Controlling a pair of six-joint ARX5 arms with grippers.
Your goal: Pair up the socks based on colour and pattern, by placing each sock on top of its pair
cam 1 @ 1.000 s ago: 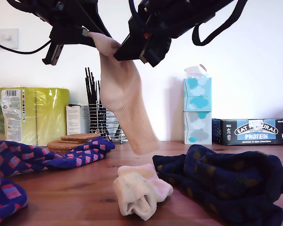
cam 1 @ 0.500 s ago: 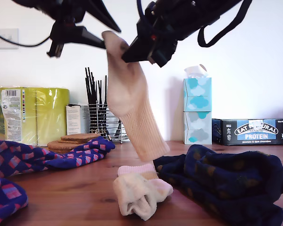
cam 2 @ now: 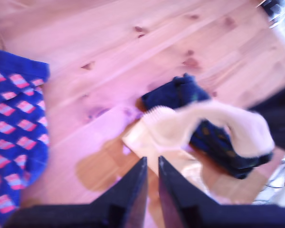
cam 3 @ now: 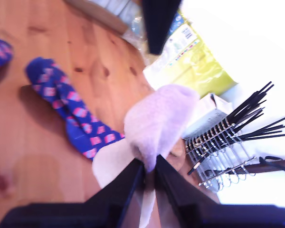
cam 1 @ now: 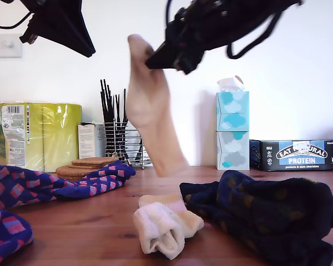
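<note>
A plain cream-pink ribbed sock [cam 1: 150,111] hangs by its toe above the wooden table [cam 1: 100,221]. My second gripper [cam 1: 150,58] [cam 3: 149,164], at the top of the exterior view right of centre, is shut on it. The sock [cam 3: 156,118] bulges just past its fingertips. My first gripper [cam 1: 86,49] [cam 2: 152,159] is up at the exterior view's upper left, apart from the sock, fingers close together with nothing between them. Below lies a crumpled cream sock [cam 1: 164,224] [cam 2: 147,145]. Dark navy dotted socks [cam 1: 266,216] [cam 2: 175,95] are heaped at the exterior view's right. Blue checked socks [cam 1: 50,185] [cam 2: 16,128] [cam 3: 71,109] lie at its left.
Along the wall stand a yellow-green package [cam 1: 44,133], a small box [cam 1: 89,141], a wire rack with black sticks [cam 1: 119,138] [cam 3: 228,128], stacked tissue boxes [cam 1: 232,130] and a protein bar box [cam 1: 297,155]. Round brown discs [cam 1: 89,165] are stacked behind the checked sock.
My first gripper has let go of the hanging sock's toe and drawn away to the exterior view's upper left. The sock now hangs from my second gripper alone.
</note>
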